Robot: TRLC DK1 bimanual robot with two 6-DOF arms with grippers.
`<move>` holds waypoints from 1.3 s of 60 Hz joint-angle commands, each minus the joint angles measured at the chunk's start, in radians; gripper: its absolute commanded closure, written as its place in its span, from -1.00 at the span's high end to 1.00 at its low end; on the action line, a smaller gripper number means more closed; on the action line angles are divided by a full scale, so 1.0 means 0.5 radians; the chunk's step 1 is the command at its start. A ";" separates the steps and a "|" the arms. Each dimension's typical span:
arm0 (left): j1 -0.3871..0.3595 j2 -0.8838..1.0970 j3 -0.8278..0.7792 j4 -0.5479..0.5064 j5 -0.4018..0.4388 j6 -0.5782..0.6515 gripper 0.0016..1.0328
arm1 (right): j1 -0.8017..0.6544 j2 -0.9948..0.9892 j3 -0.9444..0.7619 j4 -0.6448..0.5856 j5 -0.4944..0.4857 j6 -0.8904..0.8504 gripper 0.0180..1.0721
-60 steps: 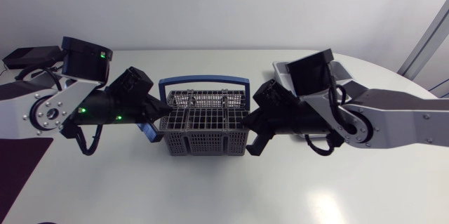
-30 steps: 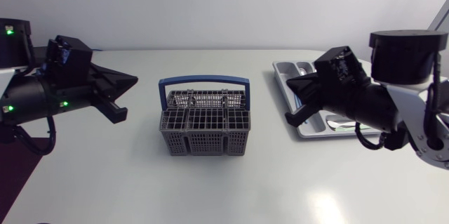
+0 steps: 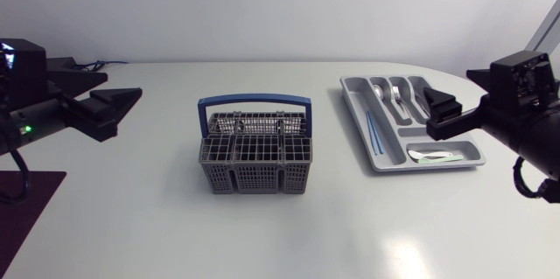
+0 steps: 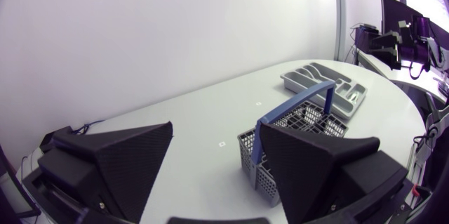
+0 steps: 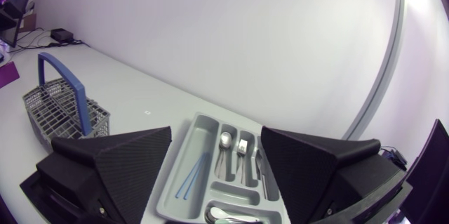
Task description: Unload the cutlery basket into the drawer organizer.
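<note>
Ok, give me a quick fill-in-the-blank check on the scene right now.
The cutlery basket has a ___ handle. Of my two arms, the ___ one is nearer the drawer organizer. The left gripper and the right gripper are both ___, holding nothing.
Missing words: blue; right; open.

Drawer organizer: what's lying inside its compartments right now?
The drawer organizer holds two thin blue sticks, a spoon, forks and a pale utensil in the crosswise compartment. In the head view, the right gripper covers part of the compartment nearest it.
</note>
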 commanded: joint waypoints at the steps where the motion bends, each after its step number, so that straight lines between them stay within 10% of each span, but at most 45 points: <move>1: 0.079 -0.116 -0.078 -0.004 0.015 -0.087 0.94 | -0.101 -0.070 -0.079 0.000 0.000 -0.023 0.93; 19: 0.331 -0.441 -0.188 -0.001 0.021 -0.173 0.94 | -0.337 -0.401 -0.238 0.028 -0.016 0.020 0.93; 78: 0.145 -1.299 -1.017 0.202 -0.397 -0.407 0.94 | -0.295 -1.340 -0.881 -0.099 -0.020 0.465 0.93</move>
